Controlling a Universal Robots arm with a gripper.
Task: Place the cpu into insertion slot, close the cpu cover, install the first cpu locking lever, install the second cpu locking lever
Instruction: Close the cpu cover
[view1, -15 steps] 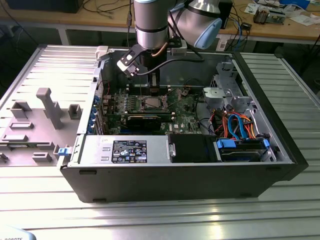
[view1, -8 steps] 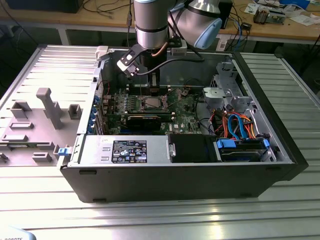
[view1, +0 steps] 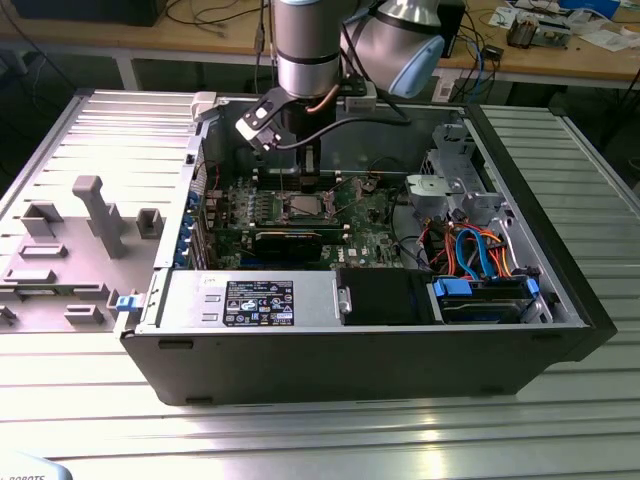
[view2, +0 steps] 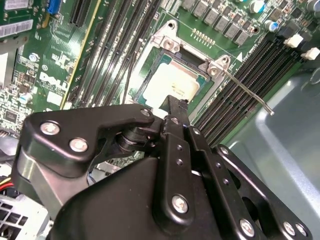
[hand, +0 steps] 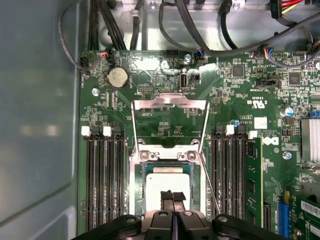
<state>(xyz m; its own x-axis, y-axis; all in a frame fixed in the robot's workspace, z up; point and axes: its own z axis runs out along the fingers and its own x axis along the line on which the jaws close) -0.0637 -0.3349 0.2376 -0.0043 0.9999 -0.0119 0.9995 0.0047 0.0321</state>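
Finds the black two-fingered gripper (hand: 172, 196) clenched on nothing, tips pressed together just above the small dull-silver square cpu (hand: 160, 182), which lies flat in the silver-rimmed square insertion slot (hand: 137, 190) of the green circuit board (hand: 235, 100) inside the open black computer case (view1: 350, 365). Leaves the thin silver cpu cover frame (hand: 169, 103) swung open, away from the slot, with one thin metal locking lever (view2: 246, 91) angled free beside it. Hems the slot in with rows of long black memory slots (hand: 102, 180) on either side and black cables (hand: 107, 22) trailing past the board's far edge.
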